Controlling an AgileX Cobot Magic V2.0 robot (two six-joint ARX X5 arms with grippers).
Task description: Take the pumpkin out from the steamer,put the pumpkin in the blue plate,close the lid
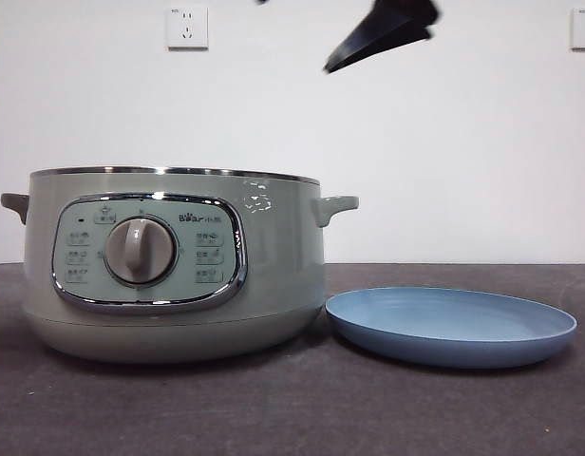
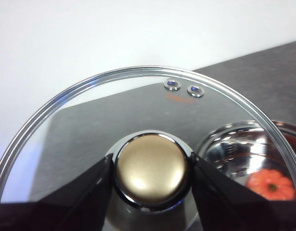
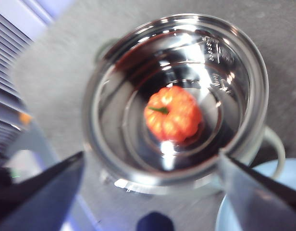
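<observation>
The steamer [image 1: 174, 266] stands on the left of the dark table [image 1: 292, 408], its control panel and round knob [image 1: 141, 251] facing the front camera. Its chrome rim is bare, with no lid on it. From the front the tall wall hides the inside completely.

The lid [image 2: 138, 125] is held up off the pot by the left gripper [image 2: 150, 175], whose two black jaws are closed against either side of the lid's round knob [image 2: 150, 171]. Through the glass the left wrist view shows the table below and, to one side, the shiny pot with a patch of orange in it. Two small steam vents [image 2: 184, 87] sit near the lid's steel rim.

The pumpkin [image 3: 173, 114] lies on the bottom of the steamer's steel bowl, about in the middle, green stem showing, clear of the walls. The right gripper [image 3: 150, 192] hangs above the pot, looking down into it at a slant, jaws spread wide and holding nothing. In the front view it shows as a black tip [image 1: 383, 33] high above the pot's right handle [image 1: 335, 206].

The plate [image 1: 451, 326] lies flat on the table just right of the steamer, close to its base, with nothing on it. Two wall sockets [image 1: 187, 27] sit on the white wall behind.
</observation>
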